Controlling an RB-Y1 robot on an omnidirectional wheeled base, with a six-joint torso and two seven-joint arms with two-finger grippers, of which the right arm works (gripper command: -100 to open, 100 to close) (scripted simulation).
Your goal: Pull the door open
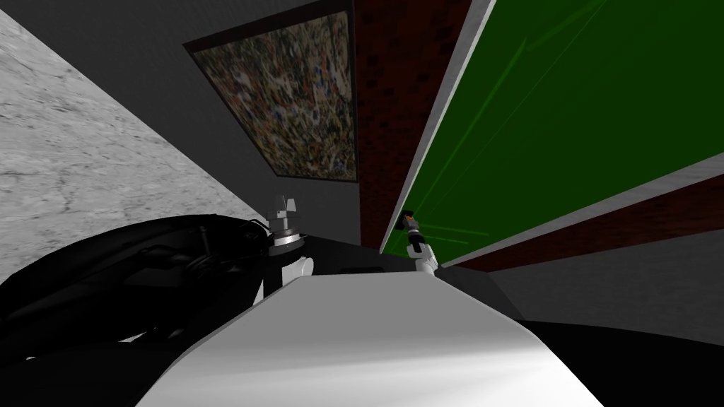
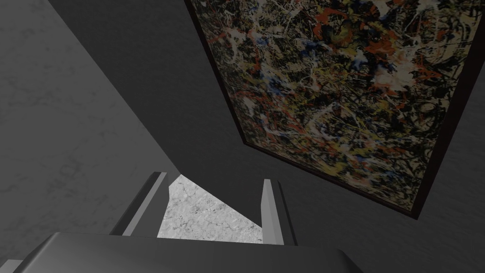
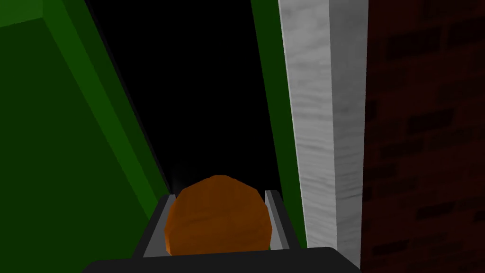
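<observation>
Round orange knob on the green door, close to the door's free edge, clamped on both sides by the fingers of the right gripper — in the head view, just ahead and slightly right, where the door meets its frame. Behind the knob, a black plate on the door, near the grey door frame, with dark red brick wall on the frame's far side. Left gripper raised off to the left, well apart from the door — fingers spread, nothing between them.
</observation>
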